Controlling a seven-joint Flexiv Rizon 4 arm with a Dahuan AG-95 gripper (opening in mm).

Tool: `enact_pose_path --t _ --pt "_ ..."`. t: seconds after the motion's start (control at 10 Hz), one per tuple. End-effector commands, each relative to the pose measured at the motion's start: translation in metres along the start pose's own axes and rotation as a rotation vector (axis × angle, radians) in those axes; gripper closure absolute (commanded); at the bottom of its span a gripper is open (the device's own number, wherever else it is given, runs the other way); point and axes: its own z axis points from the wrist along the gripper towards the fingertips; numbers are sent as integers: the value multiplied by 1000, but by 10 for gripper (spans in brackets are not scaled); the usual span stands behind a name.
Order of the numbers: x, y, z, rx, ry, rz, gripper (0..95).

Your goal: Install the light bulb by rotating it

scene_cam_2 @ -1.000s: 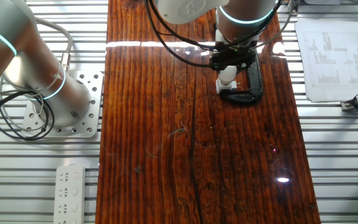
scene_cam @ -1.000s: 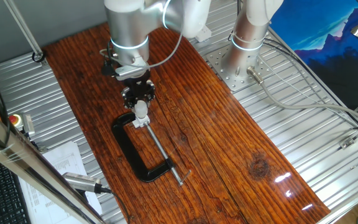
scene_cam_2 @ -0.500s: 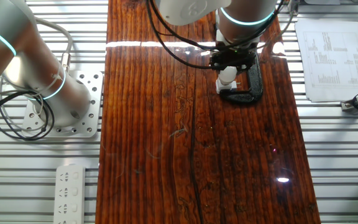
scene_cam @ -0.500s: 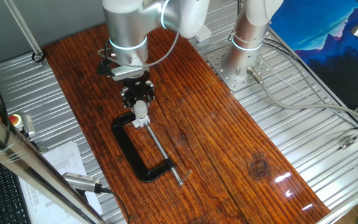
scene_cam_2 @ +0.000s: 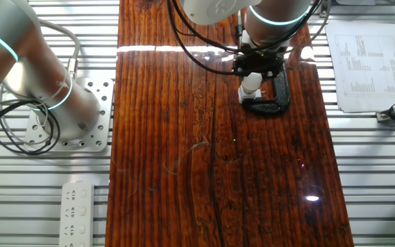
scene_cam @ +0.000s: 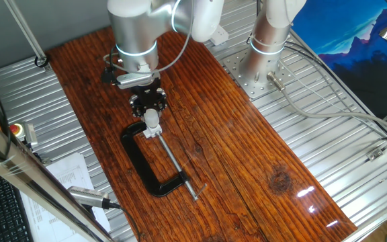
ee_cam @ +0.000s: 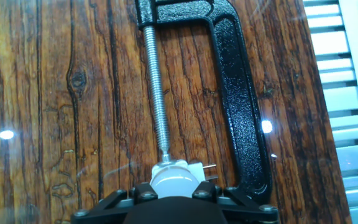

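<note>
presently the gripper (scene_cam: 152, 115) stands over the light bulb (scene_cam: 152, 120), its fingers pinching the white frosted cap from both sides; in the hand view the bulb (ee_cam: 174, 183) shows directly above the black finger mount. the bulb sits upright in a small white socket block (scene_cam: 154, 130), which is held in the black c-clamp (scene_cam: 144, 163) lying flat on the wooden table (scene_cam: 247, 154). the clamp's threaded screw (ee_cam: 157, 87) presses against the socket block. this assembly lies near the table's edge that borders the printed paper sheet (scene_cam_2: 365, 67).
</note>
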Motion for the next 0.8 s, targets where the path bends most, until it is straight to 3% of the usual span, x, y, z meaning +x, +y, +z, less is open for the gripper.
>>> enact_pose_path --t 0.1,0.8 --pt "2 -1 1 5 9 43 760" --pt "3 -1 1 3 19 212 760"
